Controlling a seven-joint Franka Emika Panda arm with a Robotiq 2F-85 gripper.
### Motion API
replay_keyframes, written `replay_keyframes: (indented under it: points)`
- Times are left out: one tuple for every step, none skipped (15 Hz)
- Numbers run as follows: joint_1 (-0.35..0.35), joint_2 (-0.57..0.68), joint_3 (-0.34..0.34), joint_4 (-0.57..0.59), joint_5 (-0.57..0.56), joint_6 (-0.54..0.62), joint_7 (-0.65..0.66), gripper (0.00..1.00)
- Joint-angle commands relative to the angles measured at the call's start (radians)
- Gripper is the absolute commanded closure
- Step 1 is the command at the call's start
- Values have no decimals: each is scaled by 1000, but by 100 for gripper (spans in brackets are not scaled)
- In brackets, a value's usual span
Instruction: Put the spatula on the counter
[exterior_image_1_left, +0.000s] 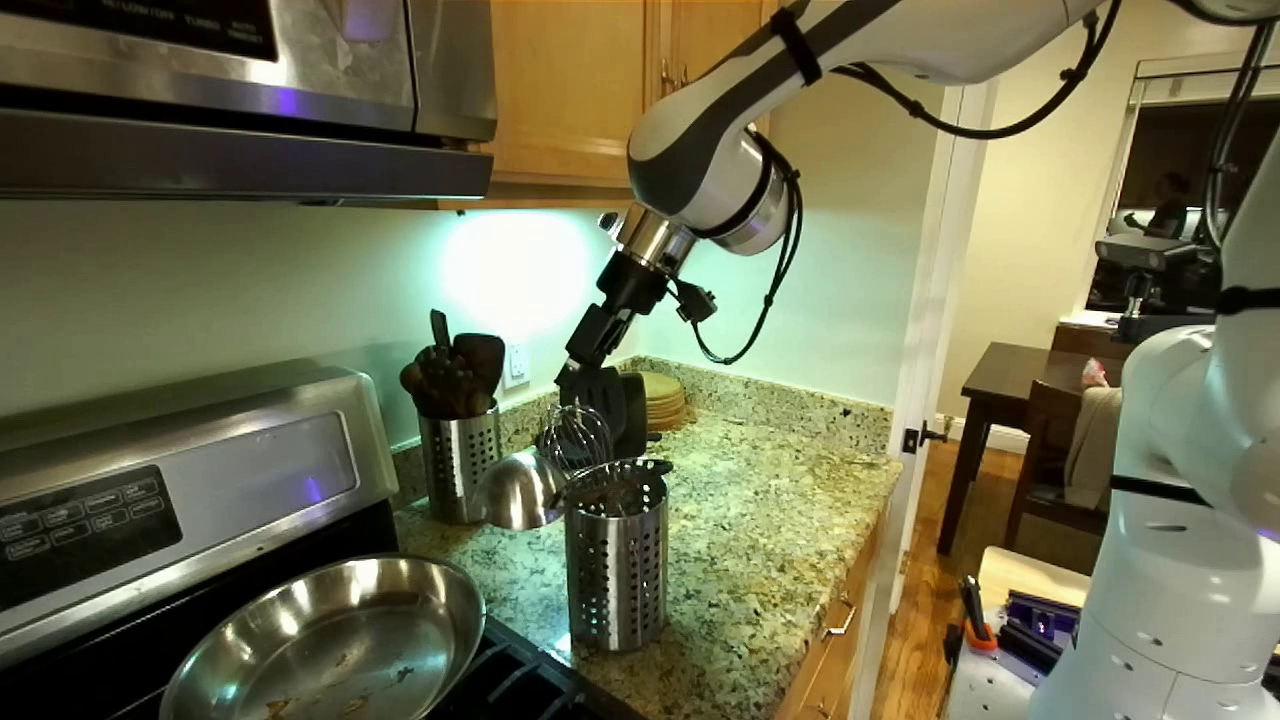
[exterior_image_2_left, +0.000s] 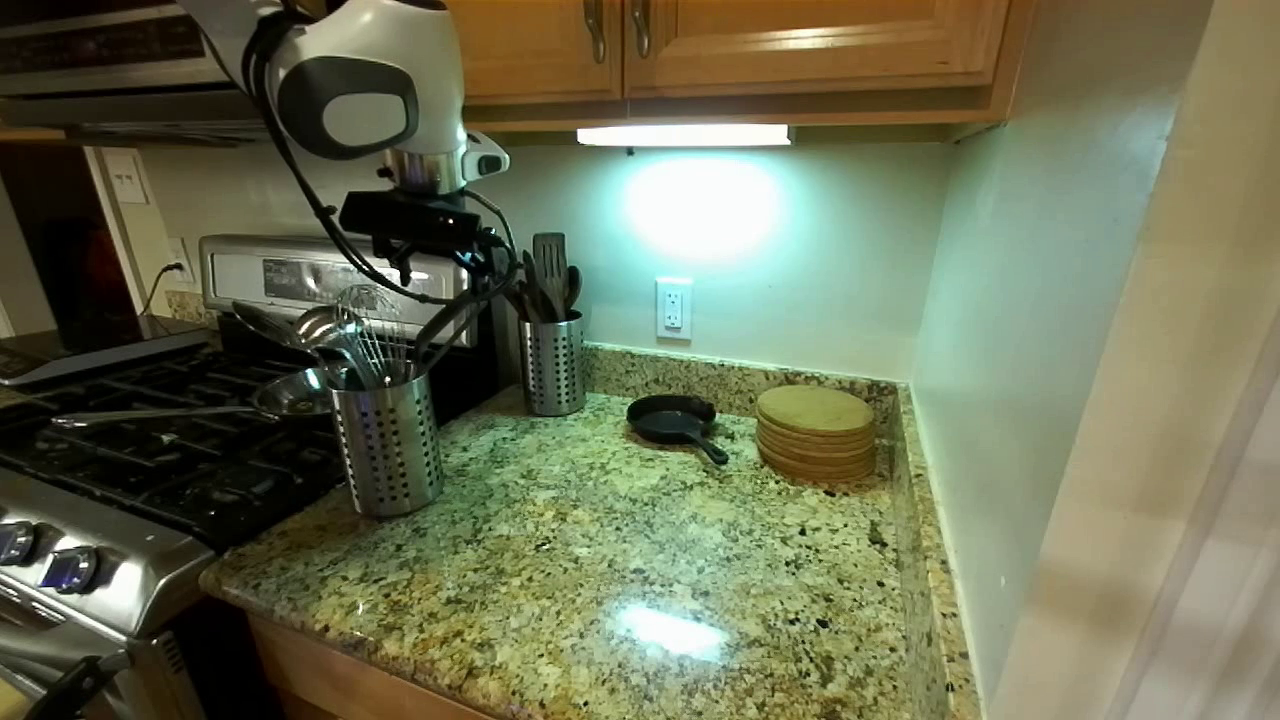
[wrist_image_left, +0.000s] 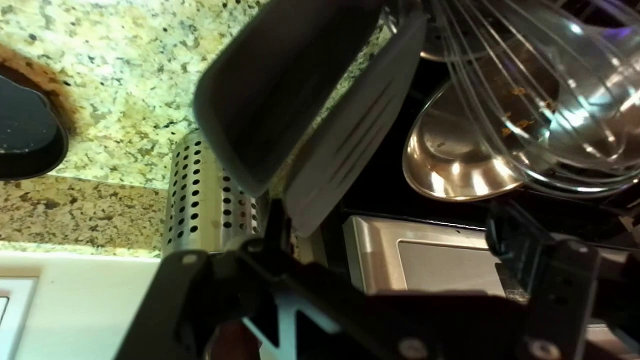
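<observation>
One gripper (wrist_image_left: 387, 215) has its two fingers (wrist_image_left: 278, 225) spread wide apart in the wrist view, one of them right at the ends of two broad, flat, round-cornered heads (whether it touches either, I cannot tell). These belong to a solid black spatula (wrist_image_left: 280, 100) and a greyish slotted spatula (wrist_image_left: 357, 140), both leaning head-up in one steel holder (exterior_image_1_left: 617, 570), a cylinder punched with rows of round holes. One whisk (exterior_image_1_left: 577, 435) of thin looped wire and a domed, shiny ladle (exterior_image_1_left: 520, 490) lean out of it too. A second holder (exterior_image_2_left: 553, 365), likewise perforated, stands near the pale wall (exterior_image_2_left: 850, 250) with a bunch of dark utensils (exterior_image_1_left: 460, 370) too crowded to count. Farther out are one small black skillet (exterior_image_2_left: 672, 425), one stack of round wooden boards (exterior_image_2_left: 815, 410) and one rounded steel pan (exterior_image_1_left: 345, 640), the pan on the stove (exterior_image_1_left: 260, 470). The counter (exterior_image_2_left: 600, 540) under both holders is polished granite, speckled tan with dark flecks; above it are one white outlet (exterior_image_2_left: 674, 308) and light wood cabinets (exterior_image_2_left: 820, 45).
</observation>
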Motion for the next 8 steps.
replay_keyframes:
  points:
    - [-12, -41, 31, -25, 22, -33, 9, 0]
    - [-9, -43, 36, -25, 24, -32, 6, 0]
    - [-7, -41, 41, -22, 22, -31, 9, 0]
    - [-6, -41, 45, -21, 22, -31, 9, 0]
    - [-7, -39, 49, -20, 18, -26, 10, 0]
    - [-8, -38, 51, -19, 16, -25, 10, 0]
    - [-12, -30, 52, -15, 2, -16, 8, 0]
    - [-14, -26, 52, -12, -5, -14, 8, 0]
